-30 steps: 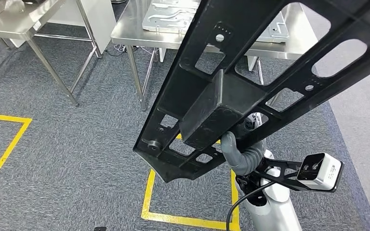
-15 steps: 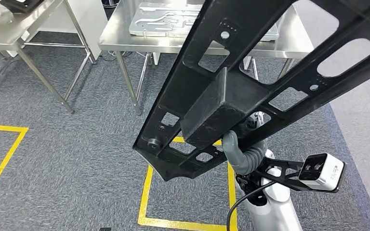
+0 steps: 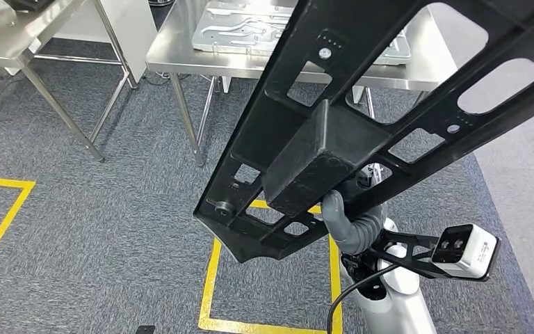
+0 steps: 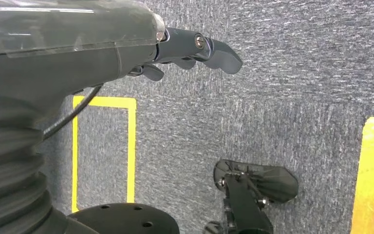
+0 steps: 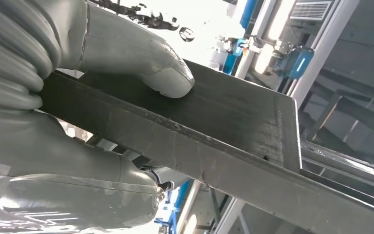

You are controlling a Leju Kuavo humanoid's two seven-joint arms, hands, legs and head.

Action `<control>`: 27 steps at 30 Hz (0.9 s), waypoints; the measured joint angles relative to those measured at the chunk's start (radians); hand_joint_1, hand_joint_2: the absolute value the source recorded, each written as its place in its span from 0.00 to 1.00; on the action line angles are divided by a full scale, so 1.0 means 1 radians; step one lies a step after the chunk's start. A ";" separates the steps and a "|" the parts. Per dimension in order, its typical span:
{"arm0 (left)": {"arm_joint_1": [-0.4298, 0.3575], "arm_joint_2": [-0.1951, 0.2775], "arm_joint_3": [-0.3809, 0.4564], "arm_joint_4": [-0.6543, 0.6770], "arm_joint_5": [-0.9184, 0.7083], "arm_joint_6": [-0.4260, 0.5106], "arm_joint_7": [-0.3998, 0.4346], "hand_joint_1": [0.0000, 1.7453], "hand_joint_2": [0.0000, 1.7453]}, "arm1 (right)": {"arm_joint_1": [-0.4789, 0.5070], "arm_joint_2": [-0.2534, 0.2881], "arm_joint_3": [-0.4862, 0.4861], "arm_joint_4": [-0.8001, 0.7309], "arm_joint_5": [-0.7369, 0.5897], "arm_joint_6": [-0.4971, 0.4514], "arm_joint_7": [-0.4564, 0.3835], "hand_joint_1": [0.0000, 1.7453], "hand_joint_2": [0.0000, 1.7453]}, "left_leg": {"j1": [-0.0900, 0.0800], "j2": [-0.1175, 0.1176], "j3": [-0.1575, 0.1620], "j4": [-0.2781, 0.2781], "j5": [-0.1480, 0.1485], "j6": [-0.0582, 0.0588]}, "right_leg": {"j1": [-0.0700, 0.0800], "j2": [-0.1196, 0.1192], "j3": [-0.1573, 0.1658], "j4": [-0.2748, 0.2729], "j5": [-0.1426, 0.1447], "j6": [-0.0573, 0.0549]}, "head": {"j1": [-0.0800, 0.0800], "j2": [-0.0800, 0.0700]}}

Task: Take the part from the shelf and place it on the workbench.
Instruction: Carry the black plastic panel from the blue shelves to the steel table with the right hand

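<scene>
A long black frame part (image 3: 320,146) with several cut-out openings slants across the head view, from low centre up to the top right. My right hand (image 3: 344,223) grips it from beneath near its lower end. The right wrist view shows the grey thumb (image 5: 146,58) pressed on the part's flat black bar (image 5: 233,126). The steel workbench (image 3: 201,62) stands ahead, partly hidden behind the part. My left hand (image 4: 195,48) hangs over the carpet with its dark fingers apart and holds nothing.
Grey metal plates (image 3: 243,28) lie on the workbench. A second steel table (image 3: 14,31) stands at the far left. Yellow tape squares (image 3: 212,278) mark the grey carpet, with another line (image 3: 0,209) at the left. A paler floor strip (image 3: 528,181) runs along the right.
The whole picture has shifted a little, so the camera has moved; the workbench and floor lines sit slightly lower and further left. The part stays in my right hand as before.
</scene>
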 joint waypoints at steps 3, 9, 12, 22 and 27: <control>-0.001 -0.001 0.000 0.000 0.000 0.000 0.000 0.00 1.00 | 0.000 -0.001 0.000 0.000 0.002 0.000 0.000 1.00 1.00 | 0.000 -0.002 0.014 0.001 -0.013 -0.016 | -0.001 -0.006 0.082 -0.191 0.099 0.000 | 0.000 0.000; -0.003 -0.002 0.000 0.000 0.000 0.000 0.000 0.00 1.00 | 0.001 -0.003 0.000 0.000 0.003 0.000 -0.001 1.00 1.00 | 0.001 0.001 0.007 0.037 -0.049 -0.049 | 0.002 -0.002 0.107 -0.239 0.098 -0.040 | -0.004 0.000; -0.001 -0.002 0.000 0.000 0.000 -0.001 0.000 0.00 1.00 | 0.002 -0.003 0.000 0.000 0.003 0.001 -0.001 1.00 1.00 | 0.001 0.000 -0.091 0.236 -0.135 -0.052 | 0.008 -0.003 0.115 -0.240 0.092 -0.055 | -0.009 0.000; -0.002 0.003 0.000 0.000 0.000 -0.002 -0.004 0.00 1.00 | 0.002 -0.003 0.000 0.001 0.006 0.001 -0.001 1.00 1.00 | -0.015 -0.002 -0.012 0.007 0.007 -0.009 | 0.023 0.005 0.139 -0.237 0.066 -0.035 | -0.008 0.000; -0.005 0.002 0.000 0.000 0.001 -0.004 -0.008 0.00 1.00 | -0.002 -0.005 0.001 0.000 0.007 0.001 -0.001 1.00 1.00 | -0.006 -0.001 0.001 -0.013 0.010 0.009 | 0.015 0.001 0.037 -0.032 -0.037 -0.011 | -0.006 0.000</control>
